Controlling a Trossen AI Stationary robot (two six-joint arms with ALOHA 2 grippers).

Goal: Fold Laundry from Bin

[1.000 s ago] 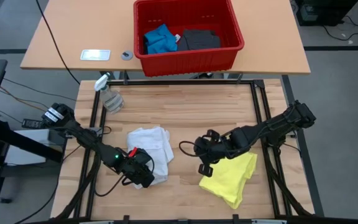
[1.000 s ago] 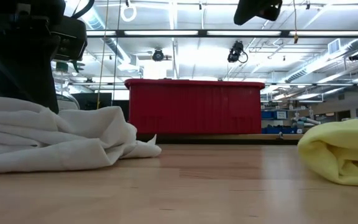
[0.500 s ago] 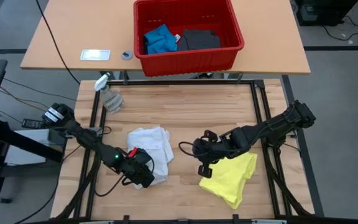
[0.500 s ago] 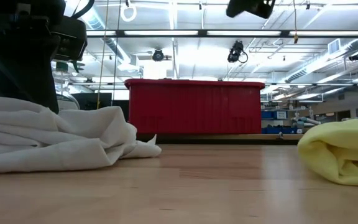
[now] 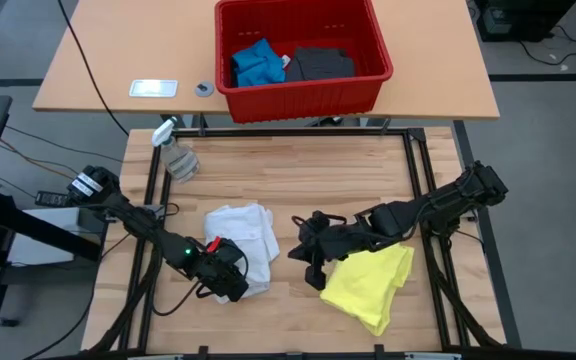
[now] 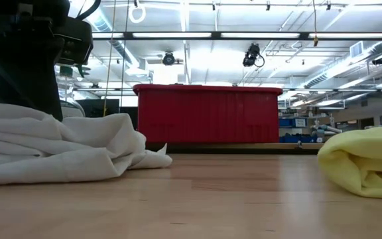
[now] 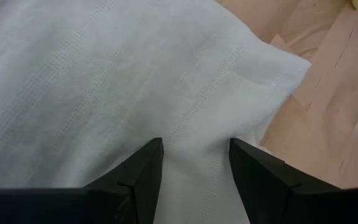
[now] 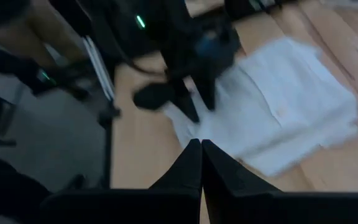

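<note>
A white shirt [image 5: 243, 240] lies crumpled on the wooden table, left of centre; it also shows in the low view [image 6: 58, 149]. My left gripper [image 5: 226, 275] is open over the shirt's near edge, pointing down, with white cloth [image 7: 194, 155] between its fingers. A bright yellow T-shirt [image 5: 373, 285] lies bunched at the near right and shows in the low view [image 6: 363, 162]. My right gripper [image 5: 298, 252] is shut and empty, above the table between the two garments. The red bin [image 5: 303, 55] on the tan far table holds a blue piece [image 5: 256, 62] and a dark grey piece [image 5: 320, 63]. My left gripper has its two open fingers [image 7: 138, 177] down at the white shirt's near edge, cloth [image 7: 194, 143] showing in the gap. I cannot tell whether the fingers touch the cloth.
A clear spray bottle [image 5: 176, 155] stands at the wooden table's far left corner. A white flat device [image 5: 154, 88] and a small round thing [image 5: 204, 88] lie on the tan table left of the bin. A dark frame [image 5: 413, 170] borders the wooden table.
My right gripper has gone toward the table's left edge, away from the yellow T-shirt and toward the white shirt, and has left the low view's top edge. The garments have stayed where they were.
</note>
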